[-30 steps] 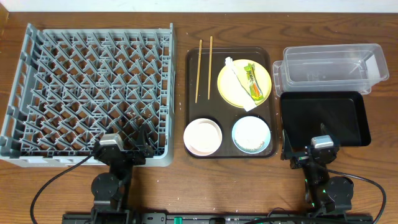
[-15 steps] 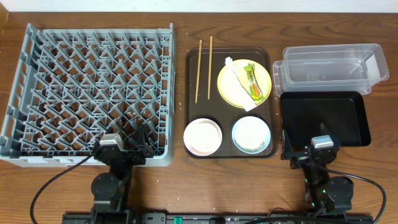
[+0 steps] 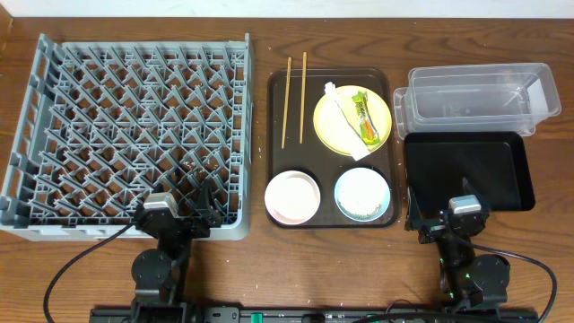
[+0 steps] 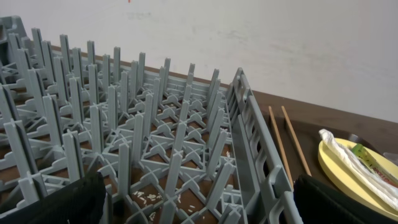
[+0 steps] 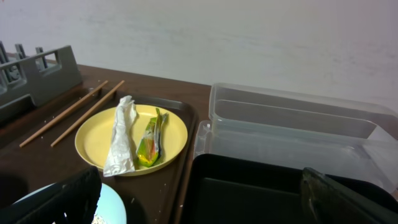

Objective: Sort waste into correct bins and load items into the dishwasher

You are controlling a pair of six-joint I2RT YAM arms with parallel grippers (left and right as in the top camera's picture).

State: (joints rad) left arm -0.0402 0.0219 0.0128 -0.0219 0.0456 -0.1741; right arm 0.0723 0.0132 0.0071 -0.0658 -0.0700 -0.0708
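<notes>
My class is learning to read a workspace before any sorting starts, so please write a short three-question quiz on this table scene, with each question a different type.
1. True or false: both chopsticks lie on the brown tray, off the yellow plate.
2. What lies on the yellow plate? A) a napkin and a green wrapper; B) a cup; C) a spoon.
3. Which bin sits nearer the robot, the clear tub or the black tray?

Key: 1 true; 2 A; 3 the black tray.
</notes>
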